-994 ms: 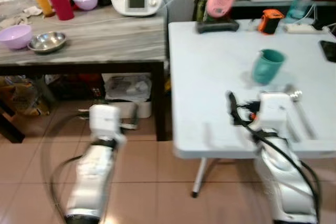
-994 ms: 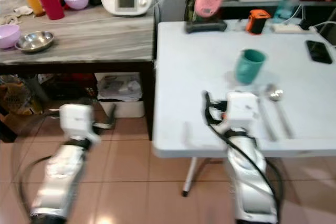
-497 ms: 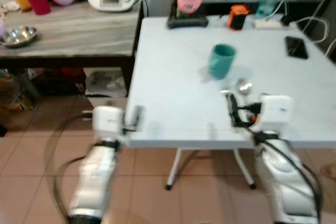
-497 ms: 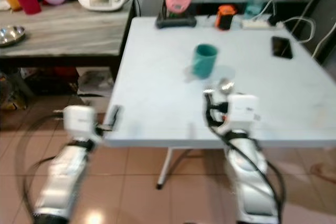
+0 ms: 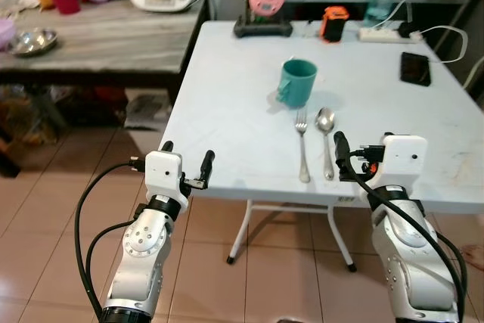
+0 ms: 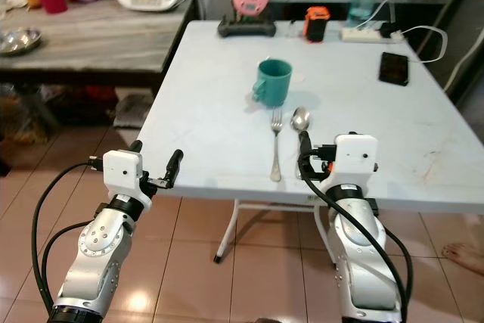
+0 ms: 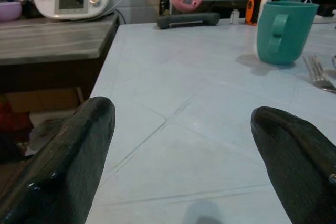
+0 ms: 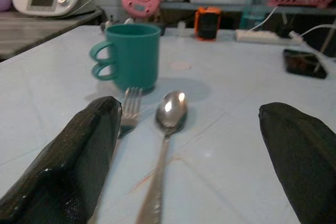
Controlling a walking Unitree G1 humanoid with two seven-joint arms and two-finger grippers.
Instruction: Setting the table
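At bench (image 5: pixel 227 104) near edge | both tools, left (image 5: pixel 186 166) and right (image 8: pixel 186 145), spread wide, empty | fork (image 5: pixel 302 141), spoon (image 5: pixel 326 138), mug (image 5: pixel 297 82) laid; next likely fetch a bowl

Table top (image 5: pixel 227 104): smooth pale blue-white surface, plastic-looking, matt with faint scuffs and hairline marks. Mug (image 5: pixel 296 82): teal, smooth, plastic-looking, low sheen. Fork (image 5: pixel 302 149) and spoon (image 5: pixel 326 135): polished metal, the spoon bowl throwing a bright highlight. Side counter (image 5: pixel 113 35): grey wood-grain, matt. Bowl (image 5: pixel 32 41) on it: shiny steel. Floor (image 5: pixel 60 209): reddish-brown tile, glossy, reflecting light. Fingers (image 7: pixel 68 161) of the left gripper: black, finely textured, slight gloss. Arm shells (image 5: pixel 144 240): silver, satin finish.
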